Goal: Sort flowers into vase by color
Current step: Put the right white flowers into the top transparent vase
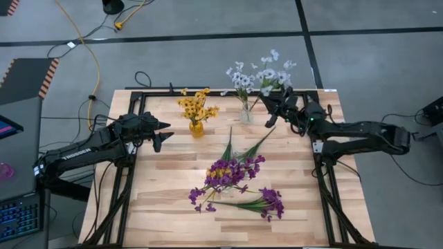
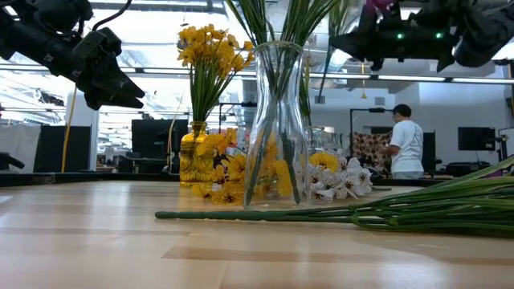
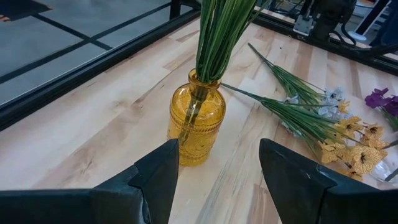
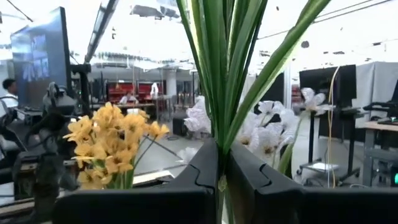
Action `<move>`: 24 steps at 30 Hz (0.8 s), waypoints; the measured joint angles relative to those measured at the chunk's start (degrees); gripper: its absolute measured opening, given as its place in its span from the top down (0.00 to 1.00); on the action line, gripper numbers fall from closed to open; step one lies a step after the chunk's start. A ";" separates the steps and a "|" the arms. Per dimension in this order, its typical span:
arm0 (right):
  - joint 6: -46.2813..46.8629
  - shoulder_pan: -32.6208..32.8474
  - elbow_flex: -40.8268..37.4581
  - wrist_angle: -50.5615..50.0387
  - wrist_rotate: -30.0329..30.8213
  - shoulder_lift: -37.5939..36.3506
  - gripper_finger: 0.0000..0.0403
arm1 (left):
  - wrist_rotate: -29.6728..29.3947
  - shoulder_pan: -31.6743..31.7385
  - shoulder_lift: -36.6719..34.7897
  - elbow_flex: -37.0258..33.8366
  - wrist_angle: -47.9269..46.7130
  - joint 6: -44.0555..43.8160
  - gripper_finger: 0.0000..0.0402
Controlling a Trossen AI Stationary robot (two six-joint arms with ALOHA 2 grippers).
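Flowers sit in three places in the high view: yellow sprigs [image 1: 196, 107] stand in an amber vase [image 1: 196, 128] at upper centre, white sprigs [image 1: 257, 78] rise from a clear vase [image 1: 246, 114] to its right, and purple sprigs [image 1: 235, 181] stand in a second clear vase at lower centre, with loose sprigs lying around it. We see some yellow blossoms among the loose sprigs, but we cannot count the stems. Our left gripper [image 1: 160, 133] hangs left of the amber vase with its fingers apart and nothing between them; in the left wrist view the vase [image 3: 196, 124] shows between the two fingers [image 3: 157, 180], clear of both, and the blossoms are cut off by the frame's top edge. Our right gripper [image 1: 271, 111] is at the first clear vase's right side, fingers together on a green stem [image 4: 252, 87] among the stems rising from them in the right wrist view; where that stem ends is cut off at the top. In the low view the second clear vase [image 2: 277, 136] fills the centre and hides much of what lies behind it, the flower heads above it are out of frame, and the right gripper [image 2: 353, 40] is a dark shape at upper right. A person [image 2: 405, 144] stands far back at the right.
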 joint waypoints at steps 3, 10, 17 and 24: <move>-0.78 -0.73 -0.92 1.46 -0.19 1.15 0.89 | -0.02 0.00 -0.01 0.00 0.06 -0.02 0.48; -4.27 -0.95 -0.91 8.22 -0.23 7.68 0.89 | -0.09 0.02 -0.02 0.00 1.46 -0.42 0.48; -5.07 -1.02 -0.91 11.58 -0.06 14.03 0.89 | -0.13 0.02 -0.02 0.00 3.83 -0.94 0.48; -7.32 -0.99 -0.91 16.90 -0.04 17.92 0.89 | -0.13 0.02 -0.02 0.00 3.82 -0.92 0.48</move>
